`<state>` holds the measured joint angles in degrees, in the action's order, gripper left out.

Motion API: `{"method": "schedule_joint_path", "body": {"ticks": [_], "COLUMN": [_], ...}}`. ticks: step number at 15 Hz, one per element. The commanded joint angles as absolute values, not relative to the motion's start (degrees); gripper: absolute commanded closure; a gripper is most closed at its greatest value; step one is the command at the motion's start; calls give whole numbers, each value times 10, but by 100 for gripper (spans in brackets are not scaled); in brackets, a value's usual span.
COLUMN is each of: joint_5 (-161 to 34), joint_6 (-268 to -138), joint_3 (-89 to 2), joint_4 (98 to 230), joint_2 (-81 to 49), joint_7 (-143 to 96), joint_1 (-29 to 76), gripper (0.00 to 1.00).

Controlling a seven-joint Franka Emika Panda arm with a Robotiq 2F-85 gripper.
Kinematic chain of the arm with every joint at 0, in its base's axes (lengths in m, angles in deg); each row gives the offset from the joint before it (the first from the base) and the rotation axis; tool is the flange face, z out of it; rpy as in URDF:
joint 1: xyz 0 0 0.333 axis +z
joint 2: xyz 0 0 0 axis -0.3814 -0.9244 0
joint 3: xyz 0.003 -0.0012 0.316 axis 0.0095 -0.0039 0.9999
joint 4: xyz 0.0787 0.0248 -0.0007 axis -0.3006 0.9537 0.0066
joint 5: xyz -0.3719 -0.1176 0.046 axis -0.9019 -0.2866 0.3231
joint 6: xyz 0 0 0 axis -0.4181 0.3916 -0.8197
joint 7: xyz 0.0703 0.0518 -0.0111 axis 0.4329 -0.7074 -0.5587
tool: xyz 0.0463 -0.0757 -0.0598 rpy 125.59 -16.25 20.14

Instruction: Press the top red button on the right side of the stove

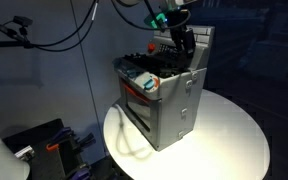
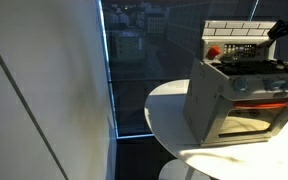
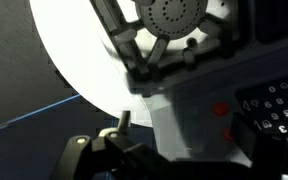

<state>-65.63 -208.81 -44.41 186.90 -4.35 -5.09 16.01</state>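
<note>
Jaws first: too dark to call, wide or narrow I cannot tell. The gripper (image 1: 184, 42) hangs over the back of the stove (image 1: 164, 95), probably to line up on the red buttons (image 3: 221, 108). The stove stands near the round counter's (image 1: 239, 135) edge.

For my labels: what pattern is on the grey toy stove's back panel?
Brick pattern on the back panel, clearest in an exterior view.
</note>
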Motion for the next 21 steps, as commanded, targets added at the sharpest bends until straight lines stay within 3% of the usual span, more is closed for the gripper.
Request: {"method": "schedule_joint_path", "body": {"ticks": [1,21], "joint_5": [-651,-646], "joint_6": [-2063,-2051], "joint_3": [-454,-459], "joint_4": [1842,1817], "joint_2": [-58,-84], "joint_7": [-40,-43], "joint_1": [168,173], "gripper": [0,0]}}
